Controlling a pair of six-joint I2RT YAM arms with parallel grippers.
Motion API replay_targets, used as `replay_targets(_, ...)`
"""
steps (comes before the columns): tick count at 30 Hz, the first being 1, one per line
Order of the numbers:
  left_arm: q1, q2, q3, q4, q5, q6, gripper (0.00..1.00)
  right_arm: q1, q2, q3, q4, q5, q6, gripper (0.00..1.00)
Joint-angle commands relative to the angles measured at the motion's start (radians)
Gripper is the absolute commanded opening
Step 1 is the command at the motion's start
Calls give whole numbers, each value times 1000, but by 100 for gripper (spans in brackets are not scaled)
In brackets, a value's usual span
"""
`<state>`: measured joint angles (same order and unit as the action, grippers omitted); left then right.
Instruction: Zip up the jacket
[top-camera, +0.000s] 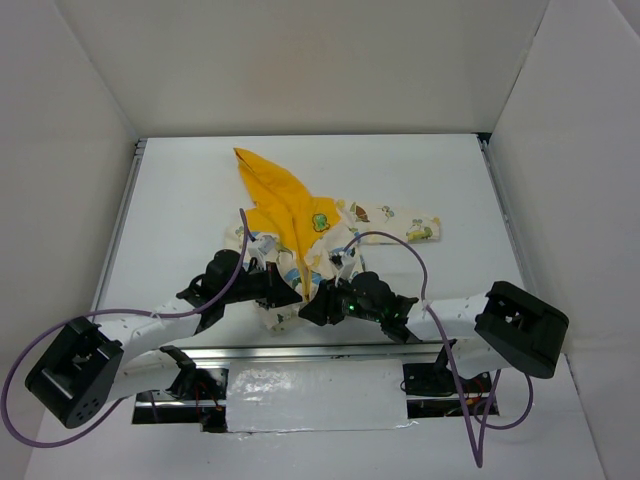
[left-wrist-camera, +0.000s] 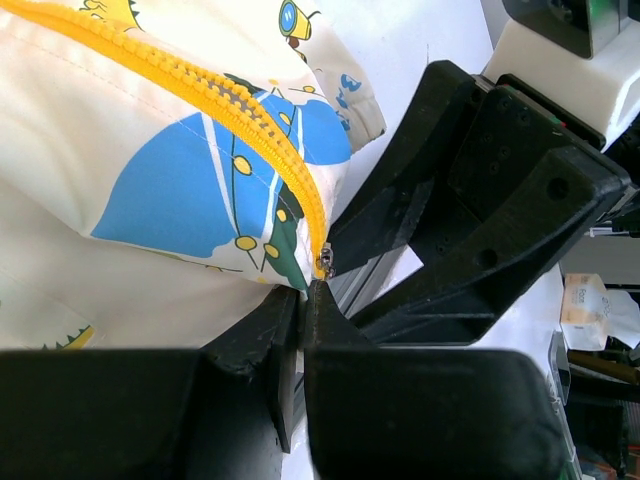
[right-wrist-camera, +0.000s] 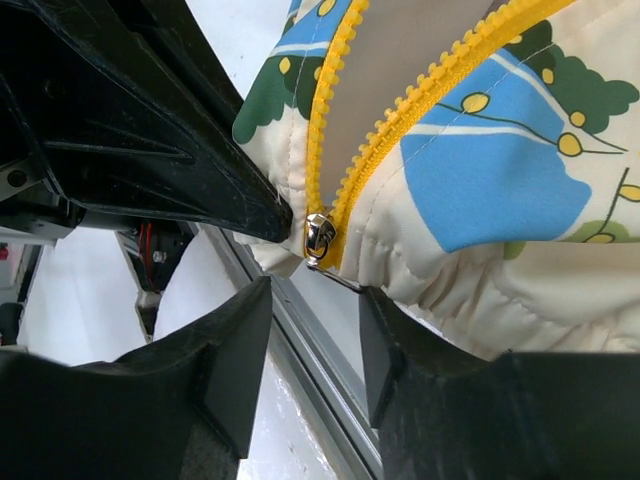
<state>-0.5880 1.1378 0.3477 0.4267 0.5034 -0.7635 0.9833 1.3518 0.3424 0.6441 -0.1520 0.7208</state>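
The cream jacket (top-camera: 345, 222) with cartoon prints lies mid-table, its yellow hood (top-camera: 270, 190) pointing to the far left and a green patch (top-camera: 320, 221) on the hood. Both grippers meet at its near hem. My left gripper (left-wrist-camera: 303, 300) is shut on the hem (left-wrist-camera: 285, 282) just beside the bottom end of the yellow zipper (left-wrist-camera: 270, 140). My right gripper (right-wrist-camera: 315, 345) is open, its fingers (right-wrist-camera: 240, 350) on either side just below the silver slider (right-wrist-camera: 320, 238), not touching it. The slider sits at the bottom of the zipper (right-wrist-camera: 400, 100); the teeth above it are parted.
A metal rail (top-camera: 300, 352) runs along the near table edge right under the grippers. One sleeve (top-camera: 405, 224) stretches to the right. Purple cables (top-camera: 400, 245) loop over both arms. White walls close in the table on three sides.
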Motion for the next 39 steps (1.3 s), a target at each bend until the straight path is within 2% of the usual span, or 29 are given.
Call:
replay_targets(1, -6, -1, 17, 41, 20, 12, 0, 12, -31, 21, 66, 38, -15, 47)
replay_targets(7, -6, 8, 22, 41, 23, 12, 0, 11, -31, 29, 40, 66, -14, 38)
replay_targets(8, -6, 7, 25, 37, 23, 13, 0, 11, -28, 29, 37, 75, -11, 34)
replay_targets(13, -7, 4, 31, 26, 23, 18, 0, 12, -19, 32, 29, 91, -3, 31)
replay_targets(16, -7, 5, 33, 24, 24, 18, 0, 12, -8, 41, 19, 100, 2, 4)
replay_targets(20, -7, 7, 36, 21, 21, 18, 0, 11, -13, 43, 8, 103, 6, 0)
replay_targets(28, -6, 11, 39, 15, 17, 26, 0, 12, -106, 20, -40, 92, 37, 0)
replay_targets(39, -7, 28, 19, 66, 44, 21, 0, 2, -148, 116, -184, 86, 108, 0)
